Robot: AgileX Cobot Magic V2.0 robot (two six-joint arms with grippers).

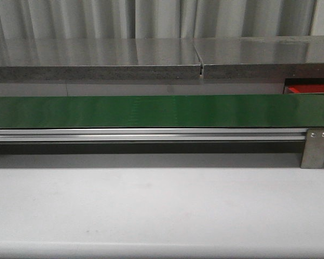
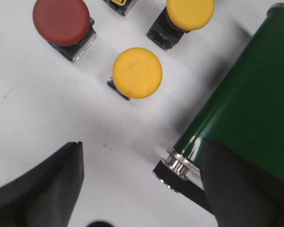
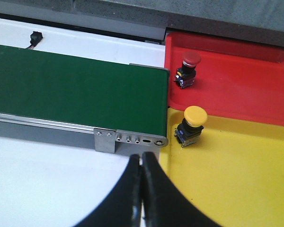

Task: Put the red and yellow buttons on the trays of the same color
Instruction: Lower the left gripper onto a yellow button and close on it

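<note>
left gripper (image 2: 141, 189): fingers (image 2: 47, 189) spread wide, holding nothing, above the white table (image 2: 47, 113). right gripper (image 3: 142, 194): fingers (image 3: 157, 198) pressed together with only a thin seam between them, nothing held.

surroundings, left wrist view: yellow button (image 2: 137, 73) lies on the table just beyond the gap between the fingers, clear of both. red button (image 2: 61, 21) and second yellow button (image 2: 189, 13) lie farther off; a scrap of another yellow-and-black part (image 2: 117, 4) sits at the picture edge. end roller of the green conveyor belt (image 2: 246, 104) stands close beside one finger, with its metal shaft end (image 2: 177, 165) and a black strap below it.

surroundings, right wrist view: belt end with metal bracket (image 3: 128, 138) just ahead of the fingertips. red tray (image 3: 246, 75) holds one red button (image 3: 188, 68); yellow tray (image 3: 236, 170) holds one yellow button (image 3: 192, 125); the trays touch each other and abut the belt end. small black item with wire (image 3: 34, 37) lies on the table beyond the belt.

front view only: bare length of belt (image 1: 151, 110), aluminium rail (image 1: 146, 135), grey ledge (image 1: 97, 59) behind, a sliver of red tray (image 1: 308, 89) at the right; neither gripper shows, only part of a red button at the right edge.
</note>
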